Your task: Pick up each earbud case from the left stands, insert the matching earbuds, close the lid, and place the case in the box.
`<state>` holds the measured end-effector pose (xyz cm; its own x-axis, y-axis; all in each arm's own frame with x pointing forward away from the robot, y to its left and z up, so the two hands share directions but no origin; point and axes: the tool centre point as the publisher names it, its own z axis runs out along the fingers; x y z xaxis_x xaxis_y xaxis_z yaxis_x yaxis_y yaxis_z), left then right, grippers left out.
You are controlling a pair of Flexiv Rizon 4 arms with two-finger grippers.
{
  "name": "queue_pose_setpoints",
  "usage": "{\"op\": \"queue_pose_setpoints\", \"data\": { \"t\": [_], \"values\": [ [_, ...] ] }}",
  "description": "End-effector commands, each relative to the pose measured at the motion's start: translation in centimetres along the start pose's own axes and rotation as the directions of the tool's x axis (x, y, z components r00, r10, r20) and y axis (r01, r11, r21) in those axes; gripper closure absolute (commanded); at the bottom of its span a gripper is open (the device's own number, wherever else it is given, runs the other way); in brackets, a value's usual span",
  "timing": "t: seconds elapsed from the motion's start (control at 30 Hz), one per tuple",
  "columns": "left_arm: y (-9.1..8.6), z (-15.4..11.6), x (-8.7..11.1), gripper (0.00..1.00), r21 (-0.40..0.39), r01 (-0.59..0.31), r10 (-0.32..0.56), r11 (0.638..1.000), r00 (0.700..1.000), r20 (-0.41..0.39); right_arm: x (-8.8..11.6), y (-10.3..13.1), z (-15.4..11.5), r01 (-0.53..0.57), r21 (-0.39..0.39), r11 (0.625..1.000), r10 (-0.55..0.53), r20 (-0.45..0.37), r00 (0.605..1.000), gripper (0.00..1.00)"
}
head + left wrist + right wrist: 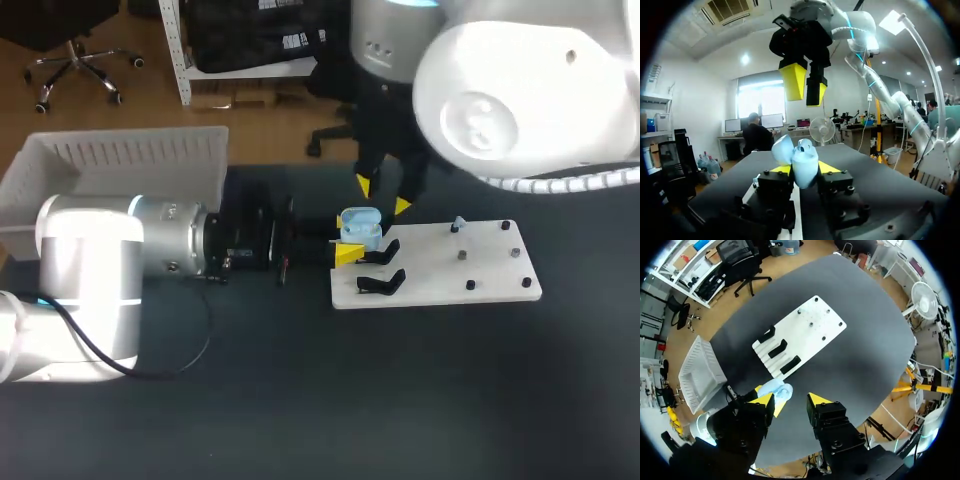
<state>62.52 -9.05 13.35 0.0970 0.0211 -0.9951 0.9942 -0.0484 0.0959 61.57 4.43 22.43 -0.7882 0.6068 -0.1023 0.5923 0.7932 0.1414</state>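
Earbud case (360,224): lt blue, plain.
Left gripper (352,238): yel tips, blk body.
Right gripper (382,196): same yel tips on blk.
Left arm (90,260): glossy wht shell, silver-grey wrist section.
Right arm (520,90): glossy wht.
Table (420,400): matte blk.
Board (440,270): wht, w/ blk stands (382,283) & small blk pegs (470,286).
Box (140,150): wht, vertical ribbing on back wall.
Cable (150,374): blk.
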Motion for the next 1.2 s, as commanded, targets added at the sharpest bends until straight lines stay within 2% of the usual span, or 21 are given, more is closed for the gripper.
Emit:
{"op": "queue_pose_setpoints", "data": {
  "t": [0.03, 0.17, 0.27, 0.33, 0.43, 0.47, 0.5, 0.53, 0.6, 0.83, 0.87, 0.9, 0.97, 1.2],
  "values": [
    [-0.2, 0.0, 0.1, 1.0, -0.007, -0.004, 0.004, 1.0, 1.0, 0.003, -1.7, -4.1, -0.3, 0.11, -0.19, 0.976, -0.1, 0.057, 0.993, 0.32],
    [-0.2, 0.0, 0.1, 1.0, -0.007, -0.004, 0.004, 1.0, 1.0, 0.003, -4.0, -5.3, 0.3, 0.247, -0.189, 0.95, -0.226, 0.125, 0.966, 0.36],
    [-0.2, 0.0, 0.1, 1.0, -0.007, -0.004, 0.004, 1.0, 1.0, 0.003, -5.9, -5.9, 1.1, 0.296, -0.181, 0.938, -0.276, 0.126, 0.953, 0.47],
    [-0.2, 0.0, 0.1, 1.0, -0.007, -0.004, 0.004, 1.0, 1.0, 0.003, -7.0, -6.1, 1.9, 0.336, -0.165, 0.927, -0.318, 0.125, 0.94, 0.51],
    [-0.2, 0.0, 0.1, 1.0, -0.007, -0.004, 0.004, 1.0, 1.0, 0.003, -8.5, -6.2, 3.1, 0.38, -0.155, 0.912, -0.366, 0.112, 0.924, 0.52],
    [-0.2, 0.0, 0.1, 1.0, -0.007, -0.004, 0.004, 1.0, 1.0, 0.003, -9.0, -6.1, 3.5, 0.39, -0.158, 0.907, -0.378, 0.104, 0.92, 0.49],
    [-0.2, 0.0, 0.1, 1.0, -0.007, -0.004, 0.004, 1.0, 1.0, 0.003, -9.7, -6.1, 4.2, 0.406, -0.152, 0.901, -0.394, 0.102, 0.913, 0.39],
    [-0.2, 0.0, 0.1, 1.0, -0.007, -0.004, 0.004, 1.0, 1.0, 0.003, -10.2, -6.1, 4.8, 0.418, -0.147, 0.897, -0.407, 0.1, 0.908, 0.45],
    [-0.2, 0.0, 0.1, 1.0, -0.007, -0.004, 0.004, 1.0, 1.0, 0.003, -11.3, -5.9, 6.3, 0.432, -0.125, 0.893, -0.425, 0.077, 0.902, 0.49],
    [-0.2, 0.0, 0.1, 1.0, -0.007, -0.004, 0.004, 1.0, 1.0, 0.003, -12.9, -5.0, 11.1, 0.532, -0.059, 0.845, -0.529, 0.067, 0.846, 0.5],
    [-0.2, 0.0, 0.1, 1.0, -0.007, -0.004, 0.004, 1.0, 1.0, 0.003, -13.0, -4.9, 11.5, 0.542, -0.061, 0.838, -0.538, 0.069, 0.84, 0.44],
    [-0.2, 0.0, 0.1, 1.0, -0.007, -0.004, 0.004, 1.0, 1.0, 0.003, -13.0, -4.8, 12.0, 0.556, -0.06, 0.829, -0.551, 0.074, 0.831, 0.45],
    [-0.2, 0.0, 0.1, 1.0, -0.007, -0.004, 0.004, 1.0, 1.0, 0.003, -13.2, -4.7, 12.6, 0.561, -0.067, 0.825, -0.557, 0.069, 0.827, 0.51],
    [-0.2, 0.0, 0.1, 1.0, -0.007, -0.004, 0.004, 1.0, 1.0, 0.003, -13.7, -4.9, 15.0, 0.583, -0.083, 0.809, -0.58, 0.053, 0.813, 0.53]
  ]
}}
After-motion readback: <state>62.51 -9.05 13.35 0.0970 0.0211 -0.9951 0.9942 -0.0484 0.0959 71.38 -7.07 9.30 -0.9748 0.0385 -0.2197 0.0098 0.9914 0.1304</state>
